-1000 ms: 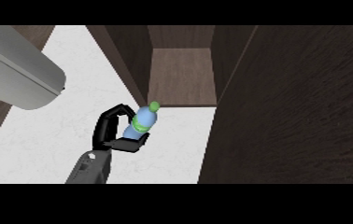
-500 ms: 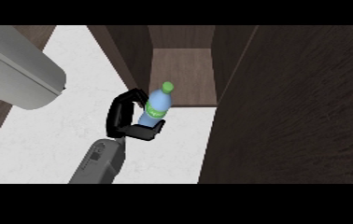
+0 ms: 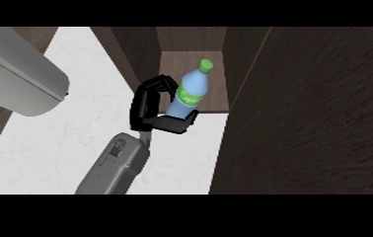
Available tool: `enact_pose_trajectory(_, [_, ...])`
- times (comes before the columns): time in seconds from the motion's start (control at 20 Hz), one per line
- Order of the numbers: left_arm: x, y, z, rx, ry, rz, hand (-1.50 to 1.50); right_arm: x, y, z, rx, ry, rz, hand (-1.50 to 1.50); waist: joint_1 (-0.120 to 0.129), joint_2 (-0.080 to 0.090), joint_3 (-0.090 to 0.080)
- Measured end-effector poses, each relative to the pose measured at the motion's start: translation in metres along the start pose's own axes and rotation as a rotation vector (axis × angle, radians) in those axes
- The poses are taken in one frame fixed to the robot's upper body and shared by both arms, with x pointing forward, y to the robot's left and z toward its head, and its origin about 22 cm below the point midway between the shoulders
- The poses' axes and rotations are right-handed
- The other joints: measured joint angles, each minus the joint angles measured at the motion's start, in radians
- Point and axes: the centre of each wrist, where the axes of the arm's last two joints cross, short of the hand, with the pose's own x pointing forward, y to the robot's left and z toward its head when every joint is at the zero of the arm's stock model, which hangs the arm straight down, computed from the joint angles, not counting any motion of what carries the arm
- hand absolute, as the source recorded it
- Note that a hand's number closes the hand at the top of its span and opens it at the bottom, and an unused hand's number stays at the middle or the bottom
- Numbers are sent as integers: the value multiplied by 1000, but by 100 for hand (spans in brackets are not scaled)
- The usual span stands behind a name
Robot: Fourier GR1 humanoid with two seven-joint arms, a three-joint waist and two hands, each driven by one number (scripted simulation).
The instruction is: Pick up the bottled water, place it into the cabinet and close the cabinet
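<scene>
Now bottle (image 3: 191, 92) held upright, fingers (image 3: 157, 87) and thumb of left hand (image 3: 149, 107) curled round lower body, neck tilted toward open cabinet (image 3: 191, 58) shelf. Pickup done; placing and closing door (image 3: 306, 117) left. Right hand unseen.

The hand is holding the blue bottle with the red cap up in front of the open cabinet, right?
Not quite: the cap is green, not red, as the head view shows. The rest stands: the hand is curled round the blue bottle and holds it up in front of the open cabinet.
</scene>
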Motion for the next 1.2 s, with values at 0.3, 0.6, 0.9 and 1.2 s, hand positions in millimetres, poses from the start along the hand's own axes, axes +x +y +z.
enact_pose_trajectory(0.3, [4,-21,-23,13,26,-56,150,1,1,1,5,6,-8,-150,-6,2,0])
enact_pose_trajectory(0.6, [3,-30,-45,56,75,-84,150,-1,-6,5,-1,7,9,-150,-14,4,0])
enact_pose_trajectory(0.9, [-2,-28,-63,128,117,-102,150,-1,-8,8,-9,9,2,-150,-21,6,0])
enact_pose_trajectory(1.2, [-9,-22,-77,195,125,-179,150,-2,-14,11,-2,3,7,-150,-29,9,0])
